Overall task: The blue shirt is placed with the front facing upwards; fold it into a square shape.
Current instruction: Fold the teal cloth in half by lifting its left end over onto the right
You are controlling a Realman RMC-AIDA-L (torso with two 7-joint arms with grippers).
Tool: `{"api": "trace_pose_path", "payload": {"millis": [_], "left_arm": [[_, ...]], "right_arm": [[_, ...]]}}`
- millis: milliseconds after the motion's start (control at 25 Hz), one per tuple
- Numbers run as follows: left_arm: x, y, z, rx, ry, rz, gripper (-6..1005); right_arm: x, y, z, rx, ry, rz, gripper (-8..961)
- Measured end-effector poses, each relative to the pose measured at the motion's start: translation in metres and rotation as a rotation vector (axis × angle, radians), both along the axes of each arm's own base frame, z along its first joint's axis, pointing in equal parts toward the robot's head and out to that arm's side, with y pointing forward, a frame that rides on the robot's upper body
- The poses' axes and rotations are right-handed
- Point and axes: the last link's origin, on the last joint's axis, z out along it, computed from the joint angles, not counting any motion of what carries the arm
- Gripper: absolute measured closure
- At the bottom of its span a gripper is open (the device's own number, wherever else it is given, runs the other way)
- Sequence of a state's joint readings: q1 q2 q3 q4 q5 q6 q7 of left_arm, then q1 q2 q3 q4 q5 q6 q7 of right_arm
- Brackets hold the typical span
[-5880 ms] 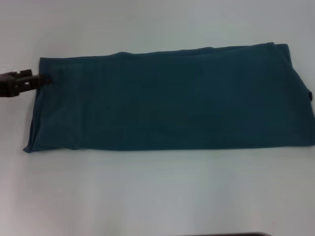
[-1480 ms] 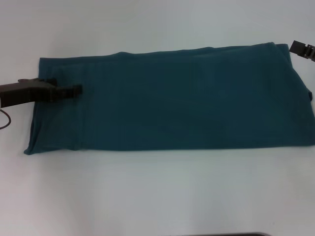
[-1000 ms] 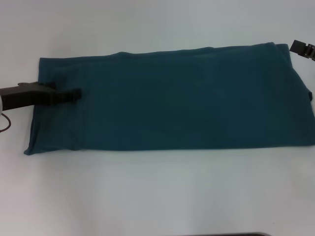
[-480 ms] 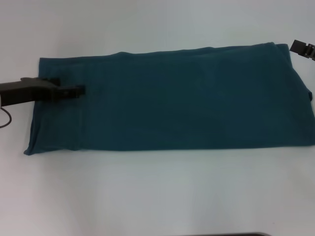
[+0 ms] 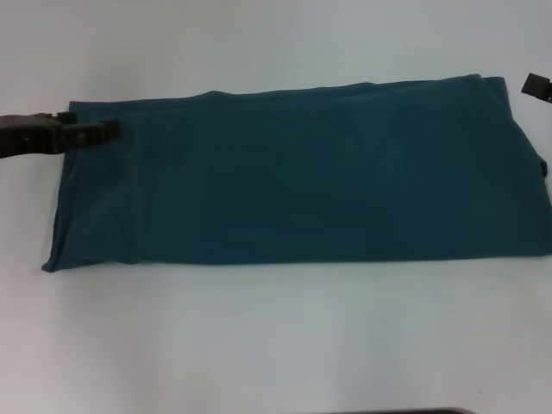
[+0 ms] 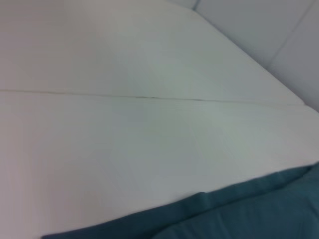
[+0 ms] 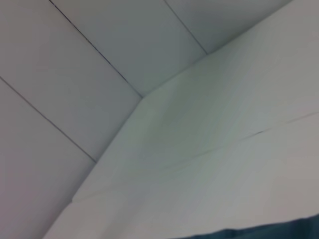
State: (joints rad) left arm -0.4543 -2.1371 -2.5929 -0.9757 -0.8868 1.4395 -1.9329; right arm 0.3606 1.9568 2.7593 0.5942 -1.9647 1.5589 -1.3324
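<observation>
The blue shirt point(image 5: 302, 172) lies flat on the white table point(image 5: 276, 345), folded into one long band that runs left to right. Only plain teal cloth shows; no lettering or collar is visible. My left gripper point(image 5: 108, 130) reaches in from the left and hovers over the band's far left corner, with nothing seen in it. Only the tip of my right gripper point(image 5: 538, 86) shows at the right edge, just beyond the band's far right corner. An edge of the shirt also shows in the left wrist view point(image 6: 224, 214), and a sliver of it in the right wrist view point(image 7: 279, 231).
Bare white tabletop lies in front of and behind the shirt. The right wrist view shows the table's far edge meeting panelled white walls point(image 7: 99, 74). A dark strip point(image 5: 388, 411) shows at the near edge of the head view.
My left gripper has drawn back to the left and a little farther away, from well over the shirt's left part to its far left corner. The right gripper has shifted slightly right. The shirt has not moved.
</observation>
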Motion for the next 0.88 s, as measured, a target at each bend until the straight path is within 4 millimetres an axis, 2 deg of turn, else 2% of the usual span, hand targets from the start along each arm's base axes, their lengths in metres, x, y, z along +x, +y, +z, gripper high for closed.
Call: {"api": "trace_pose_path", "payload": {"millis": [400,680,880], "left_arm": [[-0.005,-0.003,0.008,-0.007,-0.014,0.038,65],[-0.006,-0.006,0.009,-0.026,-0.014,0.037,65],[-0.010,-0.008,0.009,-0.027,-0.017,0.057,65]], "right_arm": [[0.003,0.005,0.016,-0.137,-0.107,-0.086,189],[0.015,0.001,0.029,-0.207,-0.145,-0.229,190],[0.018,-0.003,0.033,-0.209,-0.139,-0.259,190]]}}
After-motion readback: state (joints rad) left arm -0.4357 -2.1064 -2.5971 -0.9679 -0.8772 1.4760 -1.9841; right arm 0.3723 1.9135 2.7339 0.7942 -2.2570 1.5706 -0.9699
